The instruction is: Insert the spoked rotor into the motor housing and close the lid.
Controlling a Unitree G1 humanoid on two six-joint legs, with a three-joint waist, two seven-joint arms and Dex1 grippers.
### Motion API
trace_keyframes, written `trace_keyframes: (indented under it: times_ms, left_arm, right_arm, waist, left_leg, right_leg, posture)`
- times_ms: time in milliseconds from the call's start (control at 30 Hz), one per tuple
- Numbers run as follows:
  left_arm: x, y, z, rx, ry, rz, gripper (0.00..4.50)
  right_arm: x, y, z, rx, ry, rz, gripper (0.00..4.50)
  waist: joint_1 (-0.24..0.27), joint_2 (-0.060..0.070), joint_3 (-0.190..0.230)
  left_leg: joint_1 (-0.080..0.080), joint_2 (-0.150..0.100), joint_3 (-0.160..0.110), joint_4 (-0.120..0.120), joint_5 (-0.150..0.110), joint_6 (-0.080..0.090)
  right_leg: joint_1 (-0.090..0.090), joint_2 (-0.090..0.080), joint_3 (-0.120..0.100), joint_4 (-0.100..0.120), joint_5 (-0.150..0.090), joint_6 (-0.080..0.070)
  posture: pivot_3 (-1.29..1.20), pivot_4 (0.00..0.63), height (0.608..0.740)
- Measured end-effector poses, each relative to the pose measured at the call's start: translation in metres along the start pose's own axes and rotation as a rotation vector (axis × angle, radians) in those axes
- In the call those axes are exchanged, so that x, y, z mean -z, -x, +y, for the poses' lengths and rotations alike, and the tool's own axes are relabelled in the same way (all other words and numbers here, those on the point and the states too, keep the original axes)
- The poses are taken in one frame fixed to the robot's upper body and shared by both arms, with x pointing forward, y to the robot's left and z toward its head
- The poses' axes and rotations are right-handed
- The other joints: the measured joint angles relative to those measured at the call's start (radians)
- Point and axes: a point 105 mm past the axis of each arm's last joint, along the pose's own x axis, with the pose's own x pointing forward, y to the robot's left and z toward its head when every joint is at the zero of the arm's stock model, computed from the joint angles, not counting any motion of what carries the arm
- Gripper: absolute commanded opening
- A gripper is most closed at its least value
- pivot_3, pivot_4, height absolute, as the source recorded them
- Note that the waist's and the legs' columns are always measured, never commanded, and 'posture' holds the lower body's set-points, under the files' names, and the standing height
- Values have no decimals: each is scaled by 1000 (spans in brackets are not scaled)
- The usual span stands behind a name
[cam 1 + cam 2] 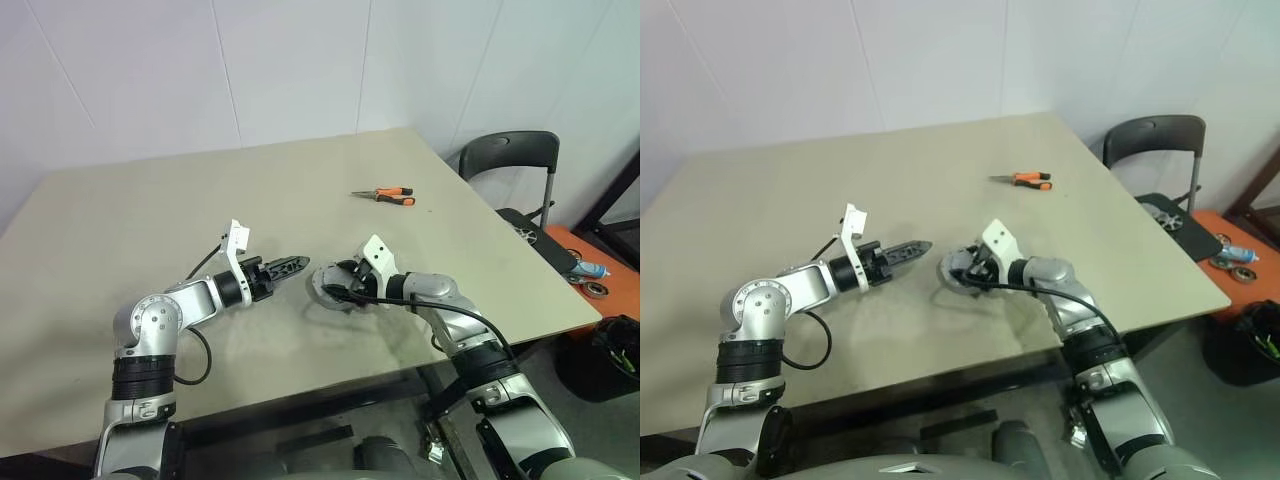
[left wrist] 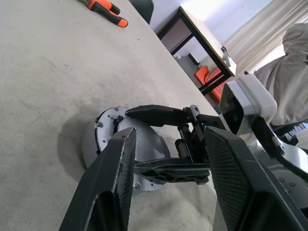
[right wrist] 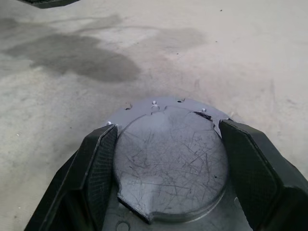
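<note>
A low round grey metal body, which I take for the motor housing point(image 1: 322, 290), is on the table point(image 1: 150, 220) near the front edge. Its flange point(image 3: 159, 103) is dotted with small holes. A scratched dull grey plate point(image 3: 168, 163) covers its top; I cannot tell whether this is the lid. My right gripper point(image 3: 167, 129) is shut on it, one finger against each side of the plate. My left gripper point(image 2: 168, 132) hovers just to its left, pointing at it, open and empty. What looks like the spoked rotor is on the dark chair's seat.
Orange-handled pliers point(image 1: 385, 195) lie further back on the table, to the right. A dark chair point(image 1: 510, 160) stands off the table's right corner, with a black bin point(image 1: 605, 360) and orange clutter on the floor beyond it.
</note>
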Motion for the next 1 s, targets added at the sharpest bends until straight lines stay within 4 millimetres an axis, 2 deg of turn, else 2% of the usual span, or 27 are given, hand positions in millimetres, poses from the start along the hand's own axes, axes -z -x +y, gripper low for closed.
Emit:
trace_keyframes:
  times_ms: [167,467,900,1000]
  left_arm:
    - [2,1,1,-3,5,3,2390]
    - [11,-1,3,-10,-16,25,2390]
    - [7,-4,5,3,-18,7,2390]
    - [7,-4,5,2,-18,6,2390]
  right_arm:
    - [-2,-4,-1,5,66,22,3030]
    - [3,-8,-5,23,7,56,3030]
    - [6,18,-13,-53,25,104,3030]
    - [5,19,-15,-57,27,108,3030]
  waist:
    - [-3,0,0]
    - [-6,0,0]
    - [47,0,-1]
    - [47,0,-1]
  left_leg:
    - [1,0,0,0,0,0]
    - [3,0,0,1,0,0]
    - [0,-1,-1,0,-2,3]
    - [0,-1,-1,0,-2,4]
  right_leg:
    - [1,0,0,0,0,0]
    - [9,0,0,0,0,-1]
    - [4,-1,0,-5,0,0]
    - [4,-1,0,-7,0,0]
  posture:
    - [0,0,740]
    - [0,0,740]
    - [0,0,740]
    - [0,0,740]
